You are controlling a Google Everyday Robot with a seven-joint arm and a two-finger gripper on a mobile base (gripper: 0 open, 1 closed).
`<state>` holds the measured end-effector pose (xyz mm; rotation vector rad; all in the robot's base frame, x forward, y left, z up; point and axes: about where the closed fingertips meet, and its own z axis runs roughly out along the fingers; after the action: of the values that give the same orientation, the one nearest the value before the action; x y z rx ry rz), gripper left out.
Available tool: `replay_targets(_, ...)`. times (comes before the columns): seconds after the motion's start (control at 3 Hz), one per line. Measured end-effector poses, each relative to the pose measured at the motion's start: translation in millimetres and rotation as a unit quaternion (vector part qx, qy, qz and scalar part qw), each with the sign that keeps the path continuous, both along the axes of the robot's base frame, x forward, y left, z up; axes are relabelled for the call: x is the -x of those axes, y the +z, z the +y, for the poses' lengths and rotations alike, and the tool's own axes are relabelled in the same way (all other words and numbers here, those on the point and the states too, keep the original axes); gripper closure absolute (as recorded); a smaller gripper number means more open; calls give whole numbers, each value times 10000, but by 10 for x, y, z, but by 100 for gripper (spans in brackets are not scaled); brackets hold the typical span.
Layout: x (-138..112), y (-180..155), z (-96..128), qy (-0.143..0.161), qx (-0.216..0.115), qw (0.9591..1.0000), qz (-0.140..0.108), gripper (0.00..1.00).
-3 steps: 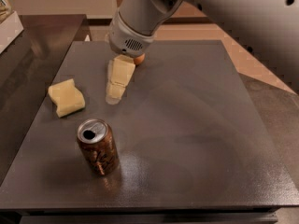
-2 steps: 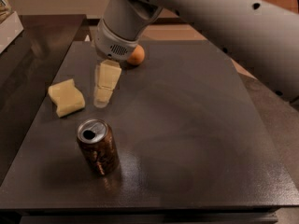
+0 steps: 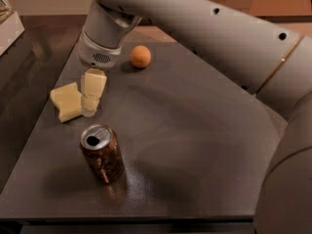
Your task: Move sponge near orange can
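The sponge (image 3: 66,101) is a pale yellow block lying on the dark table (image 3: 195,130) at the left. The orange can (image 3: 101,152) stands upright in front of it, toward the near edge, about a can's width away. My gripper (image 3: 89,110) hangs down from the grey wrist and is right beside the sponge's right edge, low over the table. I cannot tell whether it touches the sponge.
A small round orange fruit (image 3: 141,56) lies at the back of the table, behind the gripper. My large grey arm (image 3: 219,38) spans the upper right of the view. A pale box (image 3: 9,23) stands off the table at the far left.
My gripper has moved left and toward the sponge, from over the table's middle back to right beside the sponge. The fruit is now uncovered. Sponge and can have not moved.
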<state>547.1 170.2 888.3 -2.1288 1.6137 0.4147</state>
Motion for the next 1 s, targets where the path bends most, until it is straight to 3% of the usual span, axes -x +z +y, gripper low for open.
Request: replay_targets(1.0,-41,-345,376,196,285,9994,83,0)
